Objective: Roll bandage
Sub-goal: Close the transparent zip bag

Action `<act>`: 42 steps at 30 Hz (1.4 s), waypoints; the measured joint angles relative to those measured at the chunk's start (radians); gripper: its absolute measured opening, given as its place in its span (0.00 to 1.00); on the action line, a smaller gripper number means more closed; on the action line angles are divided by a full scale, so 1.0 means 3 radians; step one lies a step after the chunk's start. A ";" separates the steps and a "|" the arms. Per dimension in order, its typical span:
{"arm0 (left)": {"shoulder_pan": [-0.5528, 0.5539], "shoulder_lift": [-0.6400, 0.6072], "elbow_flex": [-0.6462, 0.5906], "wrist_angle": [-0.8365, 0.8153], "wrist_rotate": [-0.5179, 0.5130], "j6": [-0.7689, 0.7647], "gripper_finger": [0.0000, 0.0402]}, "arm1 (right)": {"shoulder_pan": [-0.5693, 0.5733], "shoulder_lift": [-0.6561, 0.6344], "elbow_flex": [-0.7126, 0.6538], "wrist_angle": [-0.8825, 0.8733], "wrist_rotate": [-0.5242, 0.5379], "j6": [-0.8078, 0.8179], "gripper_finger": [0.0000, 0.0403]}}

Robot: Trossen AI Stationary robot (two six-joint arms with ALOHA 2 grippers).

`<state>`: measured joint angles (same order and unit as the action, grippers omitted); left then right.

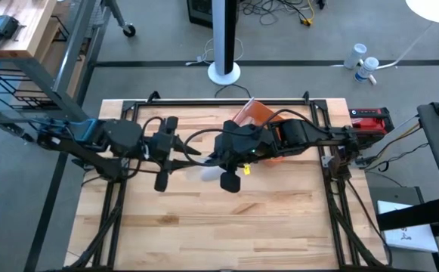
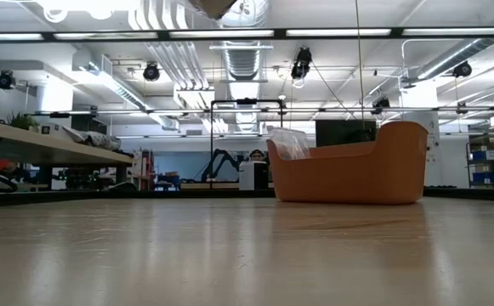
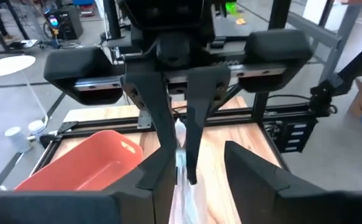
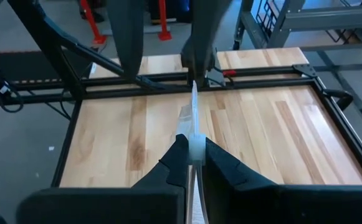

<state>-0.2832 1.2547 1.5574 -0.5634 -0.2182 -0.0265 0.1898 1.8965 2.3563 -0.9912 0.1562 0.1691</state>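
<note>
A: Left gripper [image 3: 196, 174] first, nearest the lens in its own wrist view. Raised over mid-table, fingers parted, nothing pinched between them.

B: And the bandage [image 4: 190, 115]?

A: Thin white strip, strung in the air between the two grippers. One end runs up beside one left finger; whether it touches, I cannot tell.

B: Moving right, the other arm?

A: Right gripper [image 4: 195, 146] faces the left one, just beside it above the table [image 1: 279, 219]. Fingers [image 4: 221, 165] pressed together, clamped on the strip's near end.

B: Anything farther right?

A: Orange bin [image 1: 253, 113] on the table's far side, partly under the right arm. Low view shows clear plastic [image 2: 289, 140] poking above its rim. Neither gripper shows in the low view.
</note>
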 joint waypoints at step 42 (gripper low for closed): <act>0.0028 -0.0093 0.0194 -0.0735 -0.0164 0.0060 0.00 | 0.0081 -0.0202 -0.0009 -0.0217 -0.0086 0.0224 0.04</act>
<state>-0.2749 1.2269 1.6156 -0.7839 -0.2675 -0.0086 0.2141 1.8359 2.3536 -1.0564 0.1305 0.2362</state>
